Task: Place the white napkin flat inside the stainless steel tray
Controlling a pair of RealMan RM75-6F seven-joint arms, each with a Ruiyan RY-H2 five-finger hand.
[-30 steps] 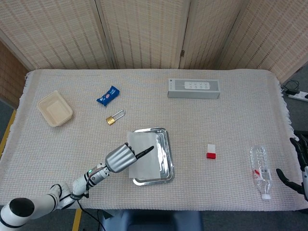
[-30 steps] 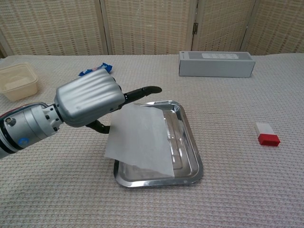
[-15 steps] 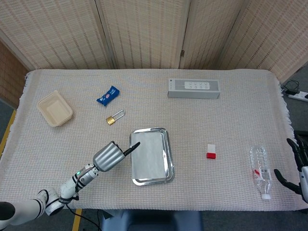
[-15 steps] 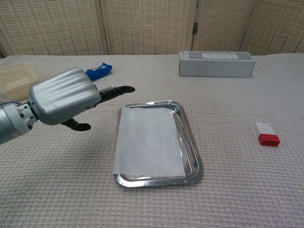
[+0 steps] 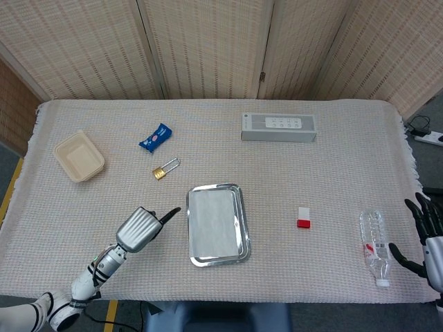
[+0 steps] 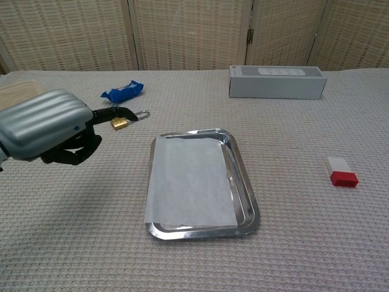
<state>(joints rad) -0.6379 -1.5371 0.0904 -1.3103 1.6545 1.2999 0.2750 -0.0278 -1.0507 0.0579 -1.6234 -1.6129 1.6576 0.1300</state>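
The white napkin [image 5: 213, 223] [image 6: 189, 181] lies flat in the stainless steel tray [image 5: 244, 228] [image 6: 245, 185] near the table's front middle. Its left edge runs along the tray's left rim. My left hand [image 5: 142, 227] [image 6: 45, 125] hovers to the left of the tray, apart from it and holding nothing, with one dark finger stretched out toward the tray side. At the far right edge of the head view my right hand [image 5: 429, 238] has its fingers spread and is empty, just right of a plastic bottle [image 5: 374, 247].
A brass padlock [image 5: 166, 169] [image 6: 121, 121] and a blue packet [image 5: 156, 137] [image 6: 123, 91] lie behind my left hand. A beige container [image 5: 79, 156] sits far left, a grey box [image 5: 279, 127] [image 6: 276, 81] at the back, and a red-and-white block [image 5: 303, 217] [image 6: 341, 171] right of the tray.
My left hand let go of the napkin, which settled flat into the tray. The hand then drew back to the left, away from the tray. The right hand shifted slightly.
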